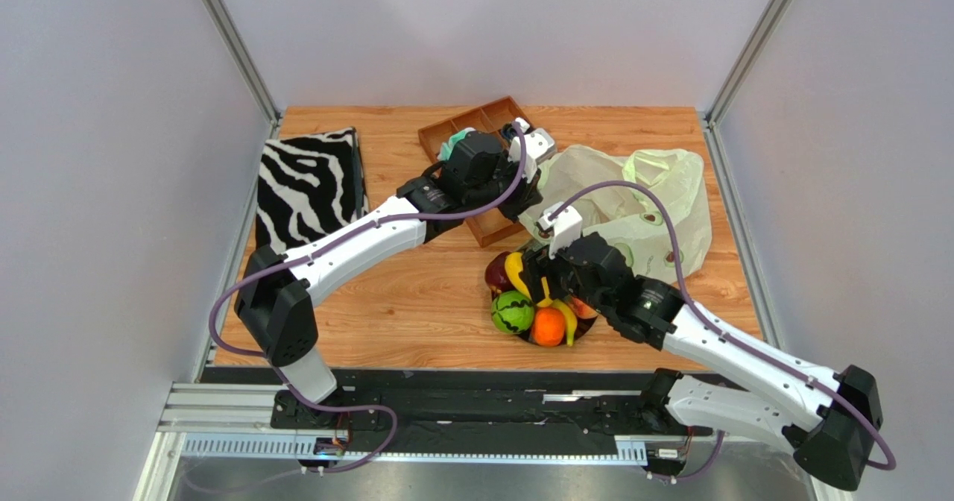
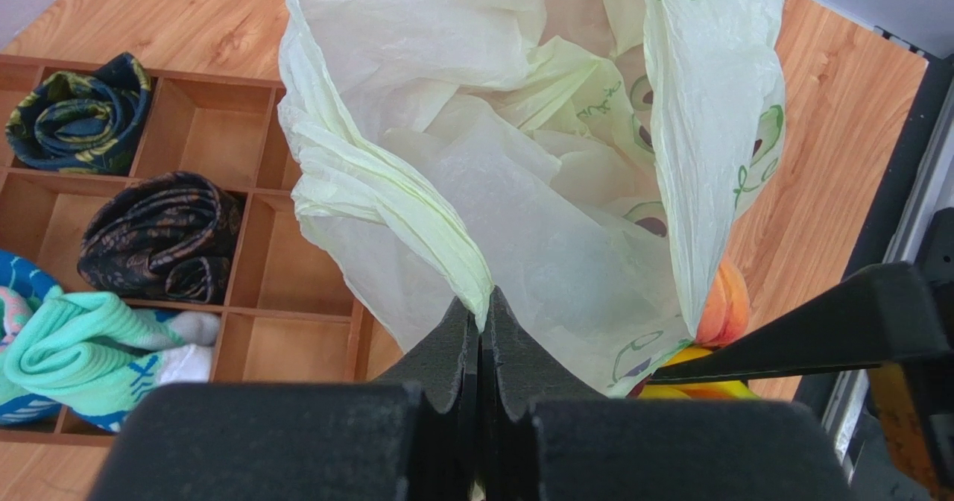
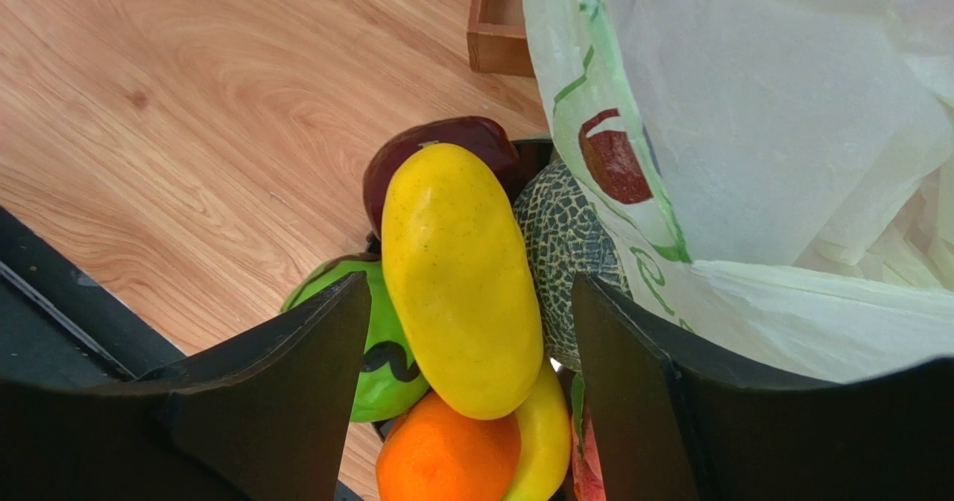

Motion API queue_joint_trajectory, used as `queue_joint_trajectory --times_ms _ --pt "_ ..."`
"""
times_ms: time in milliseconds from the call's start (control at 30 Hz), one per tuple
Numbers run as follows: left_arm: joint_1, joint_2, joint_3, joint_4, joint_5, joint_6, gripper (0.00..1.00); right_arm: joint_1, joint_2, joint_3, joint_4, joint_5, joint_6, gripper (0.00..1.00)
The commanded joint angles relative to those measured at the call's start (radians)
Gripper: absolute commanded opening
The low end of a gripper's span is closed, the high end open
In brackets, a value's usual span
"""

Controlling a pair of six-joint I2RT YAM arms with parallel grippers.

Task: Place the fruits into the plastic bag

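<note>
The pale green plastic bag (image 1: 638,205) lies at the back right, its mouth held up. My left gripper (image 1: 529,149) is shut on the bag's rim (image 2: 484,305); the bag (image 2: 526,166) hangs open in front of it. The fruits sit in a pile on a dark dish (image 1: 532,300). My right gripper (image 3: 470,283) is open, its fingers either side of the yellow oblong fruit (image 3: 459,277) without touching it. Around it lie the dark red apple (image 3: 442,143), netted melon (image 3: 566,244), striped green ball (image 3: 381,350), orange (image 3: 442,456) and banana (image 3: 549,440). The peach (image 2: 726,305) shows beside the bag.
A wooden divided tray (image 1: 476,126) with teal and dark cloth rolls (image 2: 157,238) stands under the left arm, touching the bag. A zebra-striped fabric box (image 1: 308,182) is at the back left. The bag's edge (image 3: 627,221) drapes over the melon.
</note>
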Motion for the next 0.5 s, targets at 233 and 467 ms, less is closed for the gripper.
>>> queue_joint_trajectory --times_ms 233,467 --pt "0.006 -0.04 0.019 0.018 0.027 -0.002 0.0 0.02 0.068 -0.006 0.098 0.015 -0.06 0.73" --pt "0.013 -0.039 0.022 0.013 0.029 -0.005 0.0 0.022 0.113 -0.006 0.089 0.013 -0.072 0.76"
